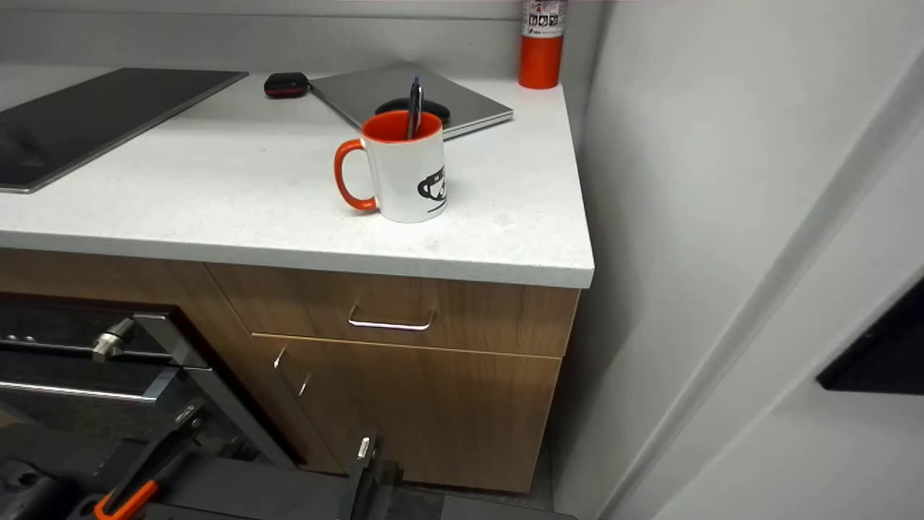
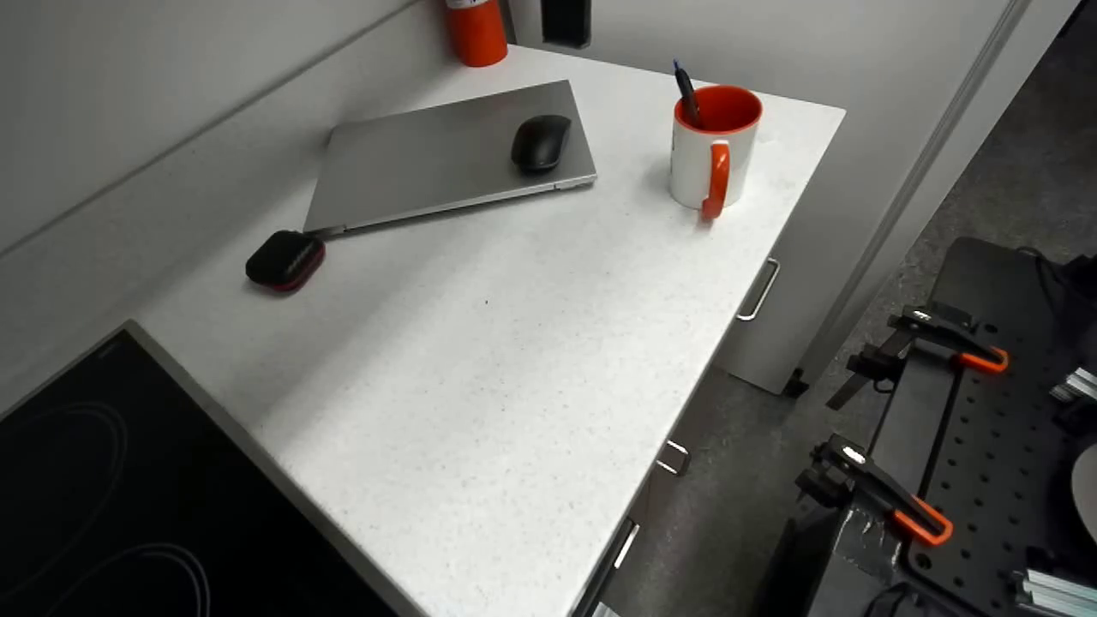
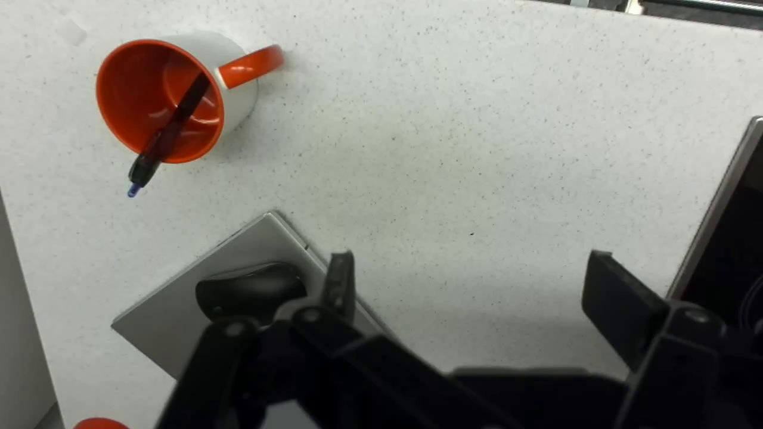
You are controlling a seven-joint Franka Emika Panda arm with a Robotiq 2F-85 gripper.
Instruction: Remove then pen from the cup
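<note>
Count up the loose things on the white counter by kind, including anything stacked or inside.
Orange-and-white ceramic mug: 1
Slim black pen: 1
Closed silver laptop: 1
Rounded black mouse: 1
Small black-and-red case: 1
Red cylindrical canister: 1
Total: 6

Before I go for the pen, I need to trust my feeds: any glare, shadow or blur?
Wrist view: the gripper is dark and slightly soft, the pen stands out dark against the cup, whose inside carries pale glints; in an exterior view, a soft shadow band crosses the counter; in an exterior view, bright glare sits on the drawer handle.
</note>
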